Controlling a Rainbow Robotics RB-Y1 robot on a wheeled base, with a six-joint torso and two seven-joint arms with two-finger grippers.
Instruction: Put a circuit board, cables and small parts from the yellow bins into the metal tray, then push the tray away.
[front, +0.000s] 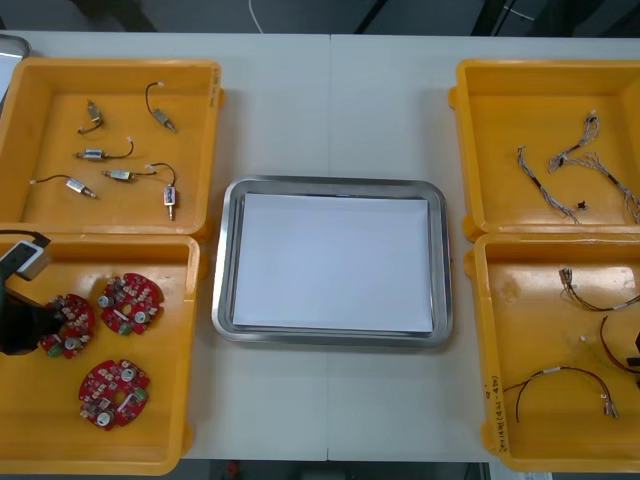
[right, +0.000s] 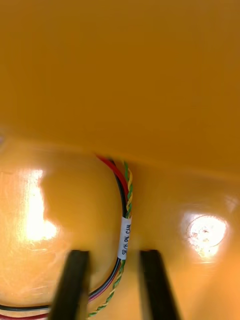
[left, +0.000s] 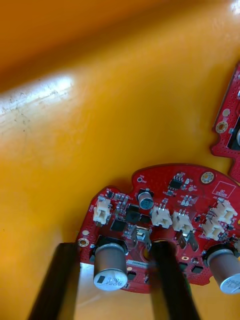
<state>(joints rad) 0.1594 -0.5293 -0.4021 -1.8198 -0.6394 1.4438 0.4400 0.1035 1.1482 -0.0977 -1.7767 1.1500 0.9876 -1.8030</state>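
Observation:
My left gripper (front: 30, 325) is down in the near left yellow bin (front: 150, 455) at a round red circuit board (front: 68, 327). In the left wrist view this gripper (left: 115, 247) is open. One finger stands outside the board's (left: 165, 220) rim and the other at its centre hole, with a silver capacitor between them. My right gripper (right: 114, 254) is low in the near right bin (front: 490, 300), open, with a red, black and yellow-green twisted cable (right: 125, 220) running between its fingers. The metal tray (front: 335, 183), white inside, lies in the middle.
Two more red boards (front: 130, 303) (front: 114, 392) lie beside the left gripper. The far left bin (front: 110, 70) holds several small metal parts (front: 120, 175). Twisted cables (front: 580, 165) lie in the far right bin. More cables (front: 570, 375) lie in the near right bin.

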